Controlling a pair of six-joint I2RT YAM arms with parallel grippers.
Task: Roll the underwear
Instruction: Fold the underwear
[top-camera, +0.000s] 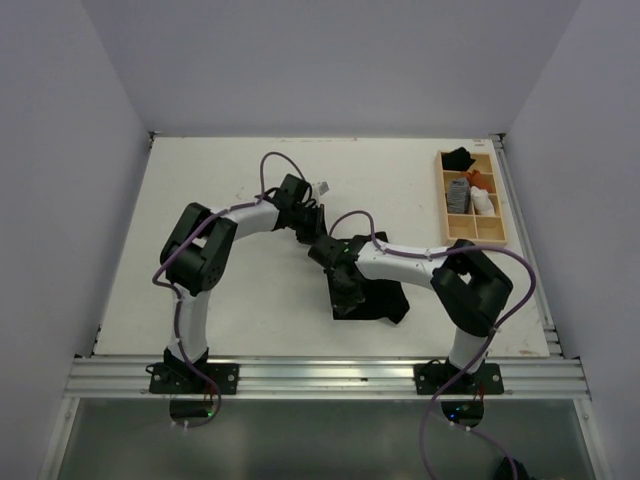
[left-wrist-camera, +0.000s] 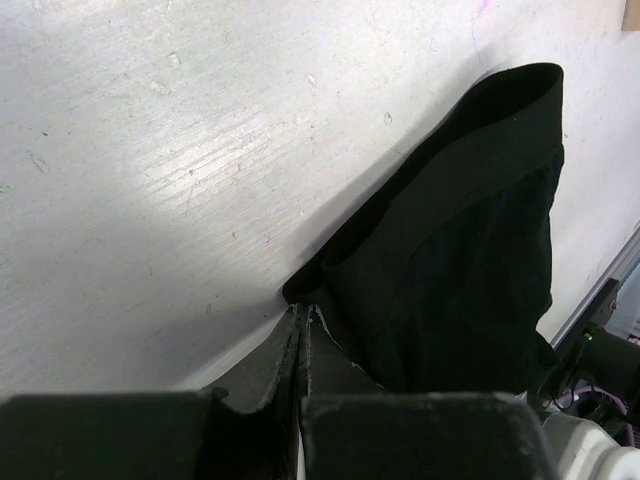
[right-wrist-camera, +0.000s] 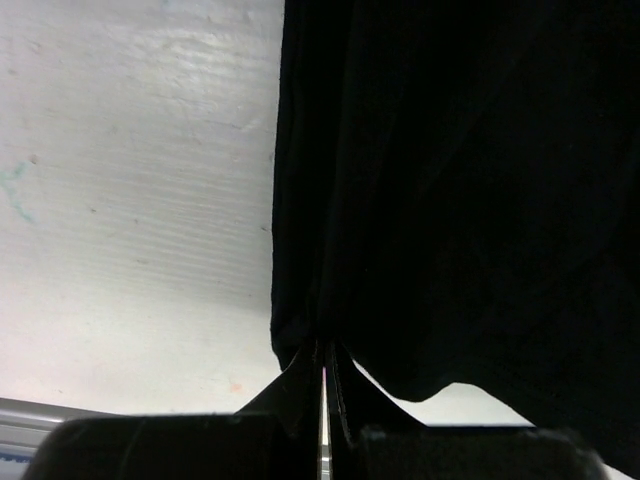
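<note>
Left gripper (left-wrist-camera: 300, 335) and right gripper (right-wrist-camera: 322, 362) each pinch shut on an edge of the soft black fabric underwear (left-wrist-camera: 470, 260). Two holds probably keep the underwear straight.

1. Arms: two, the left arm (top-camera: 195, 260) and the right arm (top-camera: 470, 285), with bases at the near edge.
2. Grippers: two, the left gripper (left-wrist-camera: 300, 318) and the right gripper (right-wrist-camera: 322, 352).
3. Purple cables: two, the left cable (top-camera: 270, 160) and the right cable (top-camera: 527, 290).
4. Underwear (top-camera: 378, 300): one, mid-table.
5. Tray (top-camera: 443, 205): one, far right.
6. In the tray: one black cloth (top-camera: 459, 158), one grey roll (top-camera: 458, 195), one white roll (top-camera: 483, 203) and one orange item (top-camera: 476, 179).
7. Table (top-camera: 230, 170): one.
</note>
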